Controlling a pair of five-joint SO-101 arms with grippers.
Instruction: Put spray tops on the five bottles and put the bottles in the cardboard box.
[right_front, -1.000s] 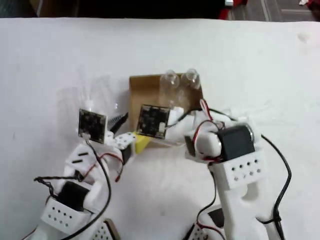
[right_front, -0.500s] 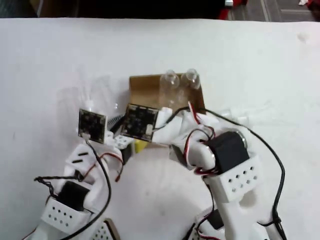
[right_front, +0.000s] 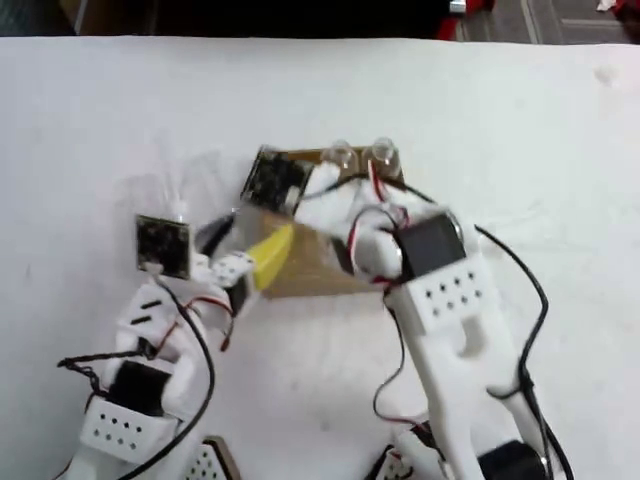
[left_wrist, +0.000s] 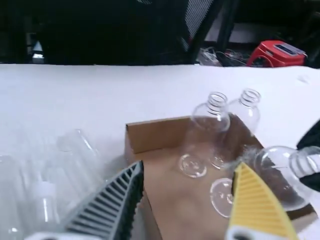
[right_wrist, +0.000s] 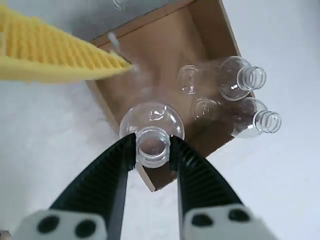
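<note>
My right gripper (right_wrist: 151, 146) is shut on the open neck of a clear bottle (right_wrist: 152, 120), which hangs over the near edge of the cardboard box (right_wrist: 165, 55). No spray top is on it. Two more clear bottles (right_wrist: 234, 82) (right_wrist: 256, 121) stand upright in the box, necks open. In the left wrist view the held bottle (left_wrist: 280, 172) tilts at the box's (left_wrist: 160, 135) right side. My left gripper (left_wrist: 189, 167) is open beside the box, its yellow finger (right_front: 270, 252) reaching over the box's corner.
Several clear spray tops lie on the white table (right_front: 520, 120) to the left of the box, faint in the high view. The right arm (right_front: 440, 290) leans over the box's (right_front: 300, 275) front. The table's far edge is at the back.
The right arm has swung forward and left, carrying its bottle over the box. The left gripper has shifted left and its yellow finger now points out toward the box.
</note>
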